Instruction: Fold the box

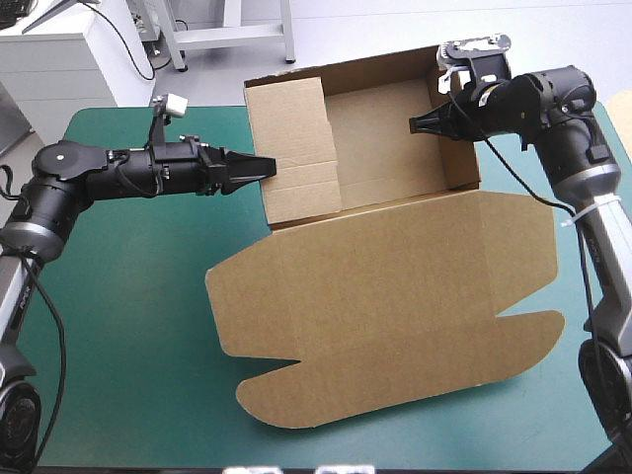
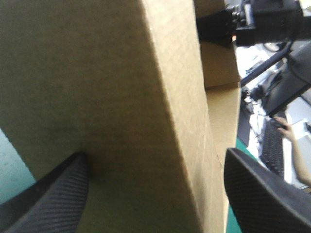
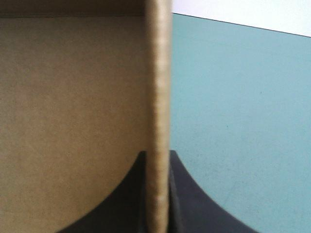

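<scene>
The box [image 1: 395,267] is sitting across the bench [image 1: 128,326], walls already standing, lid lying flat toward the near edge. The right end effector [image 1: 417,124] is clamping the right wall. The left end effector [image 1: 269,166] is straddling the left wall, fingers apart, so tucking probably remains.

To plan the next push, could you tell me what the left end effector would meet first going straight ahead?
Most likely the box's raised side wall: the left end effector points straight at it, open fingers on either side.

In the left wrist view the box [image 2: 121,97] is blurred — its outline is cut off. The right gripper [image 1: 420,125] covers the box's far right corner.
</scene>
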Controlling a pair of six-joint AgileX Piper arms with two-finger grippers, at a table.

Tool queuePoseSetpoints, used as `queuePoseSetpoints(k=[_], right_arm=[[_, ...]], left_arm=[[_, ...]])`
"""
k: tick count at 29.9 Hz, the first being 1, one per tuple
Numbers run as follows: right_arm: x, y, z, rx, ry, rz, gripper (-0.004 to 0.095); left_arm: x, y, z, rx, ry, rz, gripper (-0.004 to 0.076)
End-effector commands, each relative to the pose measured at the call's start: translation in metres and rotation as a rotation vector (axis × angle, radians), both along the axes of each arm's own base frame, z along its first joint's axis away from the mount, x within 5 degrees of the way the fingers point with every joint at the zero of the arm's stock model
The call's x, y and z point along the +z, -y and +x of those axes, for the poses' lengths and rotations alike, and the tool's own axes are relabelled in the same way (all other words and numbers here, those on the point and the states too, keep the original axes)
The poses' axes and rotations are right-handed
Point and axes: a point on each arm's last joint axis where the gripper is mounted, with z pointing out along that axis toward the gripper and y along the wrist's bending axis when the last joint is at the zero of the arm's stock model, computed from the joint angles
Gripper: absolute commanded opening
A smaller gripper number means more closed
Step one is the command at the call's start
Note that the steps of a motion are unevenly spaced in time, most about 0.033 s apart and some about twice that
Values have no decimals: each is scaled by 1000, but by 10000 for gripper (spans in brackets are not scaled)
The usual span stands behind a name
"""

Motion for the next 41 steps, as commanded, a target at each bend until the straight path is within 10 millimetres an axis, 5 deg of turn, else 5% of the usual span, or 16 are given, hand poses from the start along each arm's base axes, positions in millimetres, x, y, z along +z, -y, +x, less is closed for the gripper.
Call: queuePoseSetpoints(k=[1, 10, 18, 31, 41], right_arm=[[31, -3, -13, -15, 152, 60, -15], [32, -9, -14, -14, 151, 97, -15], [32, -15, -16, 16, 122, 181, -15], [30, -15, -17, 21, 106, 166, -15], [20, -15, -18, 40, 21, 121, -15]], left_arm=[[41, 15, -13, 72, 71, 52, 545], [70, 37, -17, 329, 75, 357, 475], [45, 55, -5, 412, -13, 513, 475], [50, 60, 4, 458, 14, 439, 400], [55, 65, 11, 489, 51, 340, 42]])
